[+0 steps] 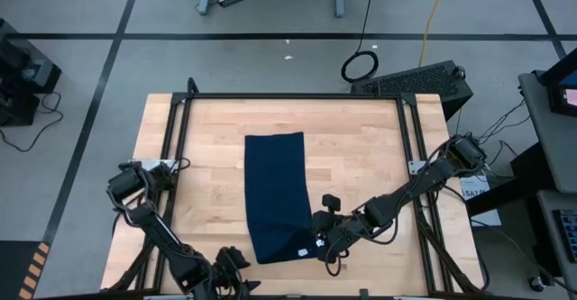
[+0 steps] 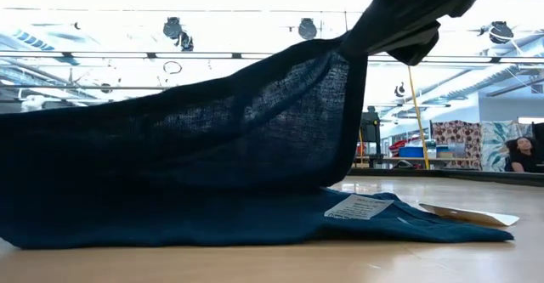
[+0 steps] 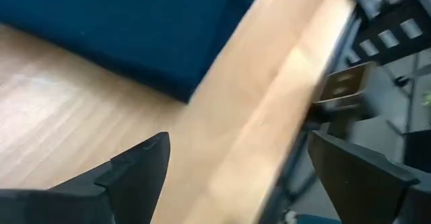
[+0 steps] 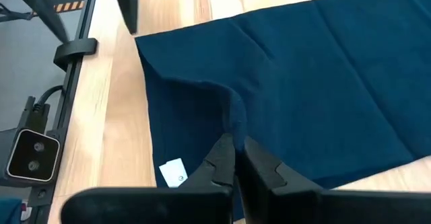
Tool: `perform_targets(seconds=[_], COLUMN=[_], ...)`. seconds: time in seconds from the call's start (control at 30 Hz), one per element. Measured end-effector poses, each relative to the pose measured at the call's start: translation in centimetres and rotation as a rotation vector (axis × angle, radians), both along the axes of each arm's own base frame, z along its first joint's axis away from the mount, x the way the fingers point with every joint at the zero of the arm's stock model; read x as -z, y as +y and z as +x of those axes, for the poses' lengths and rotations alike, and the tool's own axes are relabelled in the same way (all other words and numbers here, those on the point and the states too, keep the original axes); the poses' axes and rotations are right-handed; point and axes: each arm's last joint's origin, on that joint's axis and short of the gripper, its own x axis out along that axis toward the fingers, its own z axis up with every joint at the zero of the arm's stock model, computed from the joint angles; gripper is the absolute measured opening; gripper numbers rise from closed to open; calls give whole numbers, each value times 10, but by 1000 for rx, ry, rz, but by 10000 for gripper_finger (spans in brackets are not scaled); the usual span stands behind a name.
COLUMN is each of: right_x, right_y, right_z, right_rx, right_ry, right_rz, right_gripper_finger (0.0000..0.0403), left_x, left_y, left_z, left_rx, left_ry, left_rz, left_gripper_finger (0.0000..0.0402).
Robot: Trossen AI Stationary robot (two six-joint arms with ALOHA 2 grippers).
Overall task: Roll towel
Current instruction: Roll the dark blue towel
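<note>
Your right hand (image 4: 234,158) was clenched on the towel's (image 1: 277,192) near edge, lifting it off the tabletop (image 1: 365,160) beside the white tag (image 4: 174,172), while your left hand (image 3: 236,177) hovered released by the near tabletop edge.

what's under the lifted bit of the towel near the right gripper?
The right gripper pinches the towel and tents it up. Under the raised part the low view shows more towel lying flat, with the white tag on it. The table beneath is covered there.

The lifted towel (image 2: 212,147) is hiding part of the room, and the white tag (image 2: 357,206) is probably too small to read.
</note>
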Motion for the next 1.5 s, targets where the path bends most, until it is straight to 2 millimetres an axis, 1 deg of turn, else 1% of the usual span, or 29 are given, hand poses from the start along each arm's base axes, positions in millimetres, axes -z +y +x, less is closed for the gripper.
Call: perform_targets(seconds=[0.07,0.13,0.3,0.37,0.47,0.57,0.73,0.93,1.1,1.37,1.5], right_x=[0,0,0,0,0,0,0,0,0,1,1], right_y=[0,0,0,0,0,0,0,0,0,0,0], right_z=[0,0,0,0,0,0,0,0,0,-1,-1], right_rx=[0,-3,-2,6,9,10,16,18,36,50,46], right_ry=[1,6,5,2,2,5,4,3,0,8,11], right_rz=[-1,-1,3,12,15,15,16,17,41,52,53], right_gripper_finger=[0,0,0,0,0,0,0,0,0,0,0], left_x=[6,8,-1,2,8,9,11,14,17,29,35], left_y=[1,2,-4,-2,7,15,29,40,43,42,42], left_z=[0,2,6,7,9,15,23,23,21,21,22], left_rx=[0,6,122,105,7,-48,-72,-89,-89,-104,-132], left_ry=[21,23,-14,7,57,93,132,210,240,236,243], left_rz=[22,35,107,103,69,47,91,152,186,229,218], left_gripper_finger=[347,340,324,320,318,317,317,317,317,317,317])
